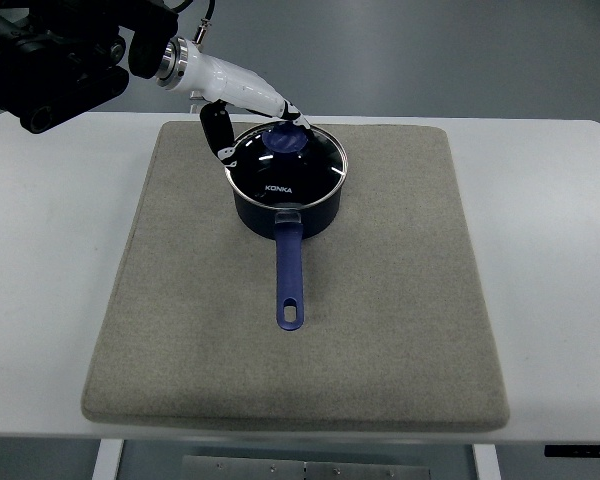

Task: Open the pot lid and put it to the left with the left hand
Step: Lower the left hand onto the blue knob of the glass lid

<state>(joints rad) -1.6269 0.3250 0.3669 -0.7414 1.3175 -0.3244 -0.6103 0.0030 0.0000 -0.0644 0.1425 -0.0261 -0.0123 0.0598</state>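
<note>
A dark blue saucepan (320,215) stands on the grey mat (380,300), its long blue handle (289,275) pointing toward the near edge. The glass lid (300,175) with its blue knob (285,141) sits closed on the pot. My left hand (262,136) reaches in from the upper left on a white forearm (225,78). Its fingers (293,116) lie at the knob's far side, and the black thumb (218,130) hangs off the lid's left rim, well apart from the knob. The hand is open and nothing is grasped.
The mat covers most of a white table (50,250). My black upper arm (50,60) fills the top left corner. Bare mat lies left of the pot, and more to its right and front.
</note>
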